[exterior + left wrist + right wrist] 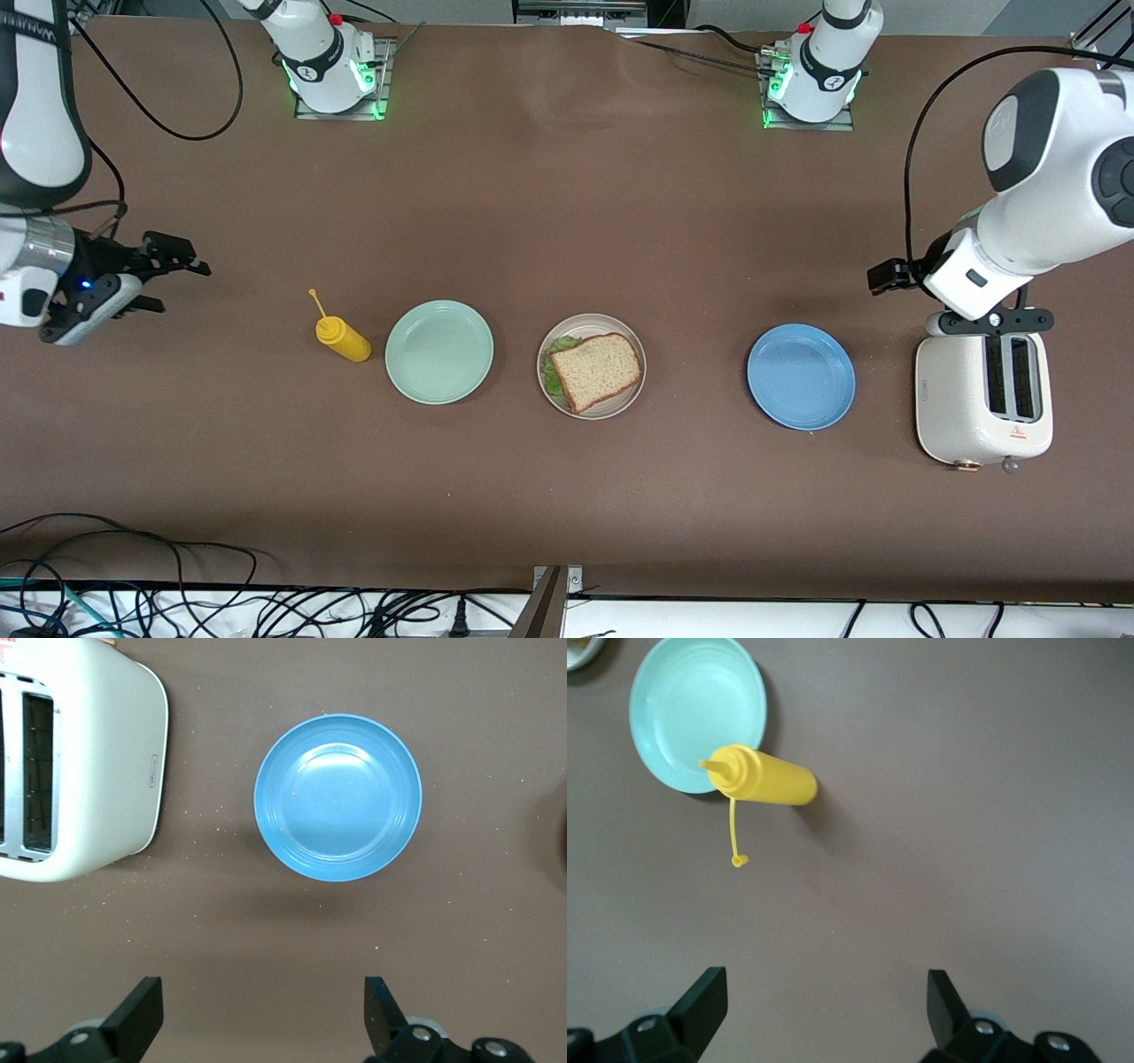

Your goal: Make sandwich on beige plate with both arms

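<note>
Sandwich (595, 367) on beige plate (631, 399), front view only.

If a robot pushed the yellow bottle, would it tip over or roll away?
The yellow bottle stands upright beside the mint-green plate, tall and narrow, so a high push would probably tip it. It looks round, so once down it might roll. Its cap dangles on a thin strap, likely floppy. Both grippers, left and right, hang open, apart from it.
</note>
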Robot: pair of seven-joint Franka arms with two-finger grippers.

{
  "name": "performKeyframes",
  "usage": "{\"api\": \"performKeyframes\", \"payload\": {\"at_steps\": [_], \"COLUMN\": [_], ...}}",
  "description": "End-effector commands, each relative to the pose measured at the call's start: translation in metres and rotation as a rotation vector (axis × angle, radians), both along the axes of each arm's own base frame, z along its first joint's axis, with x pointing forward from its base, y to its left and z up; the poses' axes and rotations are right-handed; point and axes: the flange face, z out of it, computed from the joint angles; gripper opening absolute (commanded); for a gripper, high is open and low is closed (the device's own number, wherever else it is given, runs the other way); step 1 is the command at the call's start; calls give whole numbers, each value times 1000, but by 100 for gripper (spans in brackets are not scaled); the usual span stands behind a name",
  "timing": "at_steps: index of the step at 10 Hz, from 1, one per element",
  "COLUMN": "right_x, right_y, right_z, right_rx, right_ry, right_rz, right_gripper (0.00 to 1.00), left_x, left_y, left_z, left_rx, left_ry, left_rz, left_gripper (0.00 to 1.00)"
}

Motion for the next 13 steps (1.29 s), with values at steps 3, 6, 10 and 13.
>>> {"api": "performKeyframes", "payload": {"at_steps": [3,6,10,13], "right_x": [-36,-29,-18,-22], "right_y": [16,41,24,45], "right_z": [82,105,105,102], "right_rx": [-179,-170,-163,-196], "right_ry": [16,-9,-11,22], "right_rz": [-338,-459,-584,-533], "right_gripper": [100,100,100,100], "left_x": [-3,-5,-17,-25], "left_y": [2,3,0,0], "left_z": [48,68,97,109], "left_rx": [19,18,23,22], "left_ry": [15,26,37,39], "left_rz": [4,7,1,-57], "left_gripper": [100,100,100,100]}}
